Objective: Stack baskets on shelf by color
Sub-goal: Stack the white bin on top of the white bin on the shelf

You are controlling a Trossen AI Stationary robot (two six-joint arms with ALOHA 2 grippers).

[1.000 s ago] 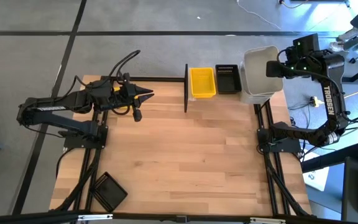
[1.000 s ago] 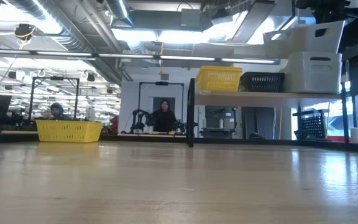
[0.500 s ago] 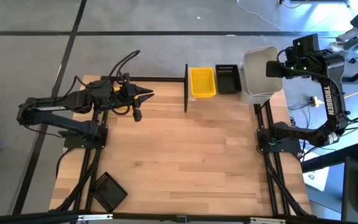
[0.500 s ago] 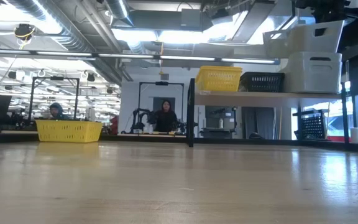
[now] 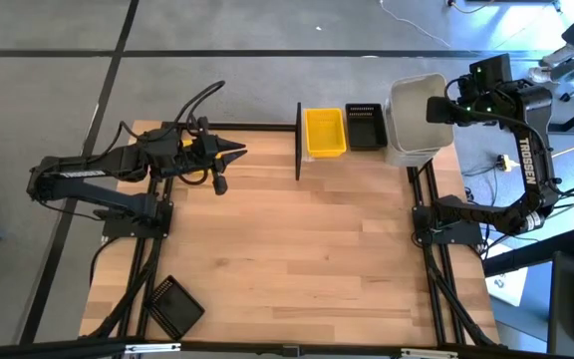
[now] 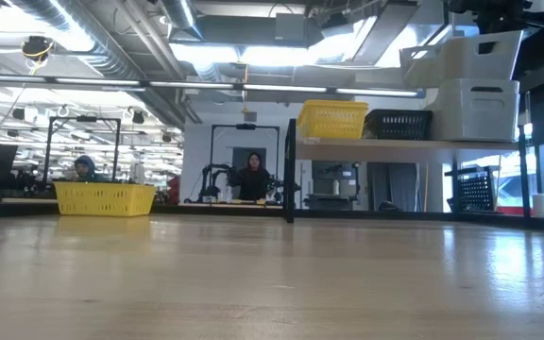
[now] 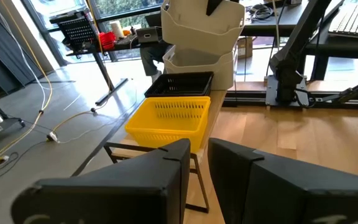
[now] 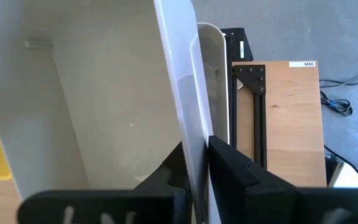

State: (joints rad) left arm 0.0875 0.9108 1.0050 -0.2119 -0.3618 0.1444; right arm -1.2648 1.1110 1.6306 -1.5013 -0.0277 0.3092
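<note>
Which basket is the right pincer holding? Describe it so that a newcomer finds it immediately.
Find the shelf at the table's far edge. At its right end, whitish baskets are stacked; the top whitish basket, tilted above the lower whitish basket, is gripped on its wall by the right pincer. Its neighbours are yellow and black.

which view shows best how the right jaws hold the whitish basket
The right wrist view: the right gripper has its jaws shut on the thin wall of the whitish basket. The high view shows only the arm over the basket. The low view shows the basket tilted above another on the shelf. The left wrist view hides the grip.
</note>
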